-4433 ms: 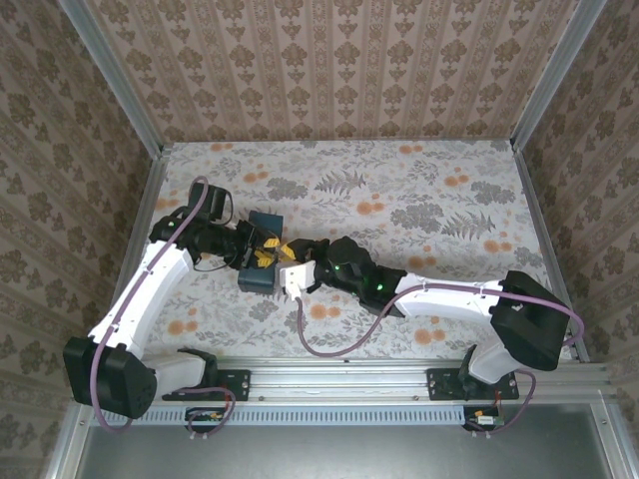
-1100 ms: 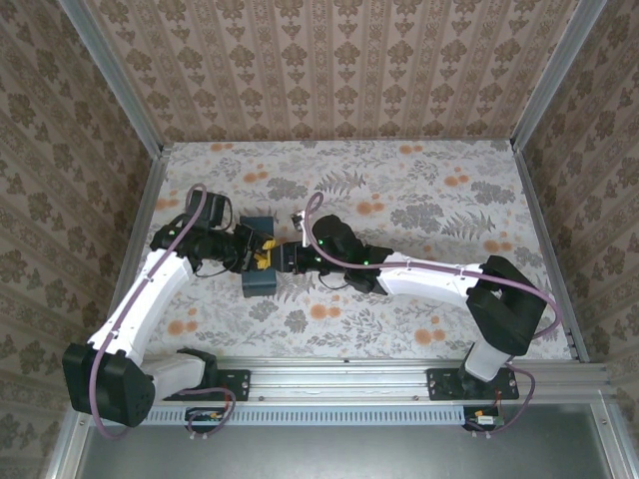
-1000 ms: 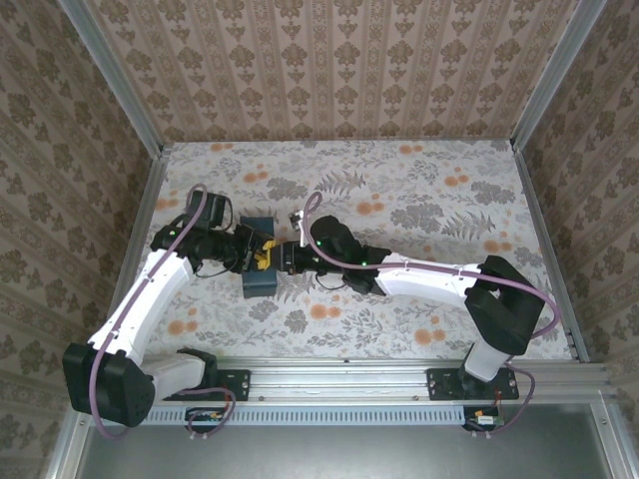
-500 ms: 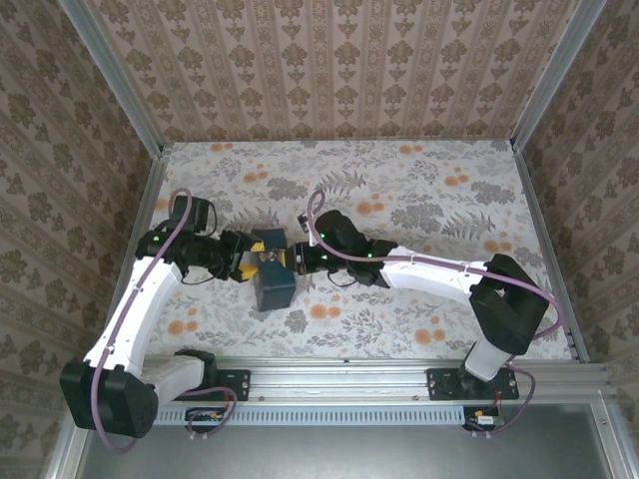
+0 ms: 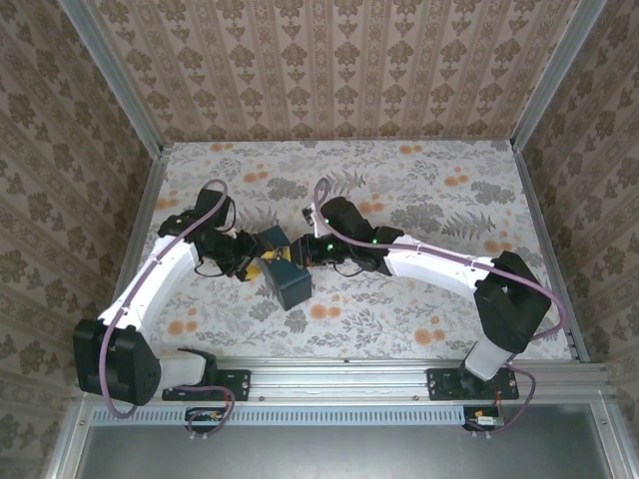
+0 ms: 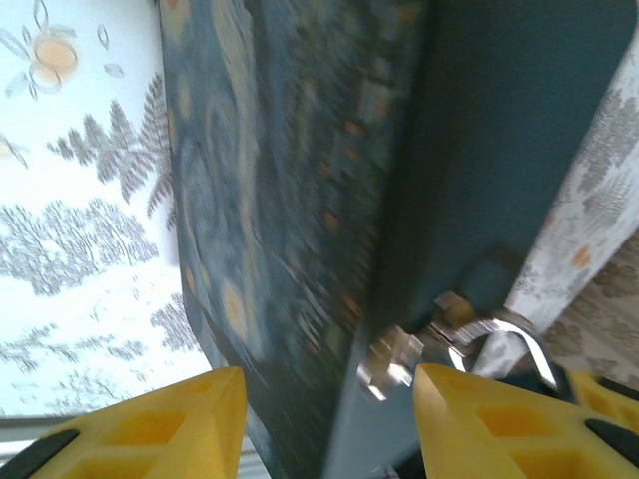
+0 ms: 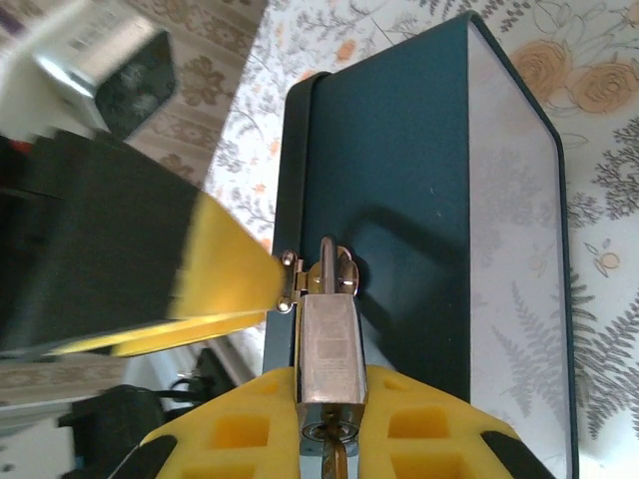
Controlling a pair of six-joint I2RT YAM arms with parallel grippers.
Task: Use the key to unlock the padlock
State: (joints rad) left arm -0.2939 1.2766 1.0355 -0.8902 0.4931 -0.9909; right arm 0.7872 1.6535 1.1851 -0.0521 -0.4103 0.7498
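Though what looks like the key [image 7: 335, 461] sits in its keyhole, the padlock [image 7: 329, 344] hangs with its shackle through the hasp [image 7: 292, 271] of the dark blue box [image 7: 399, 200], so it seems not yet unlocked. The right gripper [image 7: 331, 399] clamps the lock's body, and the left gripper [image 6: 329, 424] stands open just beside the hasp. Turning the key and freeing the shackle remain.

Pretty sure this is a robotics lab test cell, not somebody's home, wallpaper or not. The giveaway is the aluminium rail [image 5: 339, 371] with two arm bases [image 5: 115, 364] bolted onto it side by side. Just beyond the rail there's a table [image 5: 429, 190] wrapped in floral print, boxed in by wallpapered panels [image 5: 339, 70] framed with bare metal corner posts [image 5: 112, 75] on either side.
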